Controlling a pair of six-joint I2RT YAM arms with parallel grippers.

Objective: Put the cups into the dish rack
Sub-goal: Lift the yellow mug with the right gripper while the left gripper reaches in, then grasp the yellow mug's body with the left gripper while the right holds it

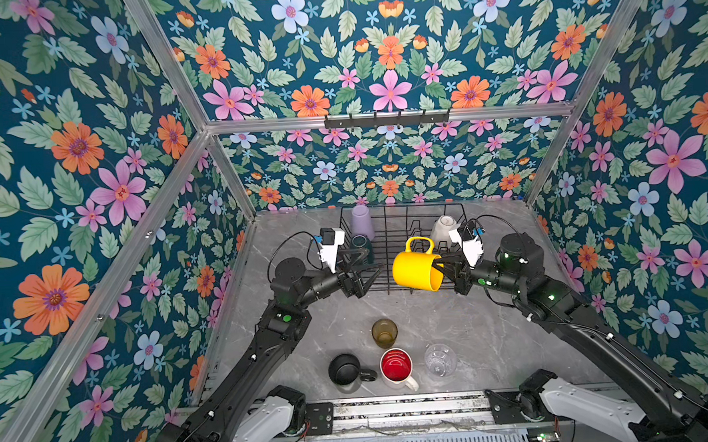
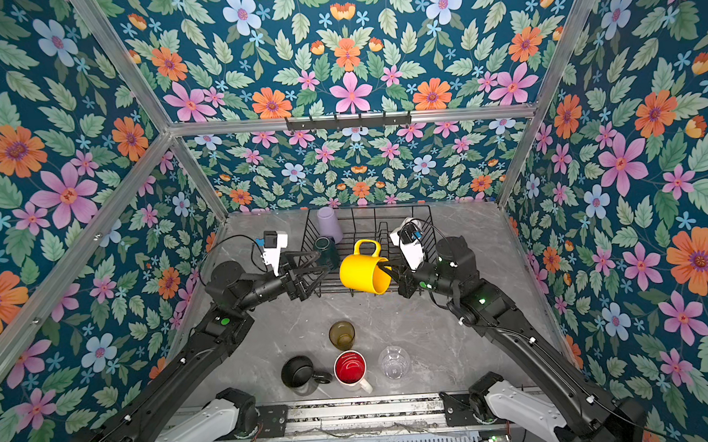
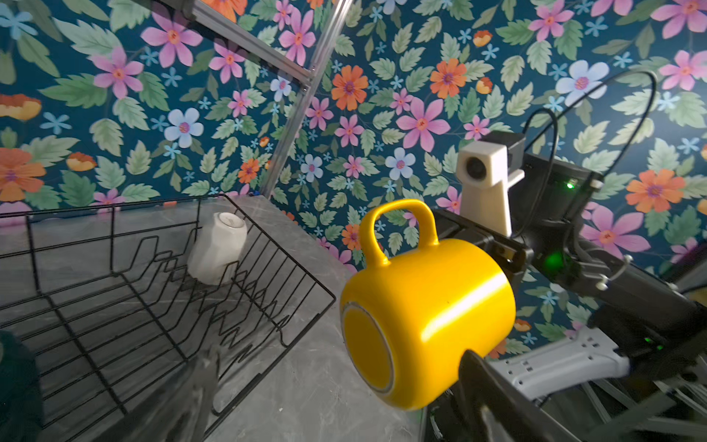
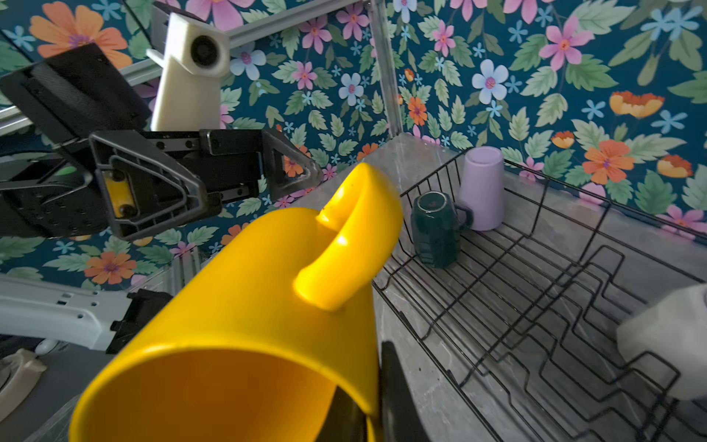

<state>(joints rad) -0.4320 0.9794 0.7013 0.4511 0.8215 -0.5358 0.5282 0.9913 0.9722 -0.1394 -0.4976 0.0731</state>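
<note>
My right gripper is shut on the rim of the yellow mug. It holds the mug on its side, handle up, above the front edge of the black wire dish rack. In the rack stand a lilac tumbler, a teal mug and a cream-white mug, all upside down. My left gripper is open and empty at the rack's front left, facing the mug's base. On the table in front stand an amber glass, a black mug, a red-inside white mug and a clear glass.
Floral walls and aluminium posts close in the grey marble table on three sides. A metal rail with both arm bases runs along the front edge. A hook bar hangs high on the back wall.
</note>
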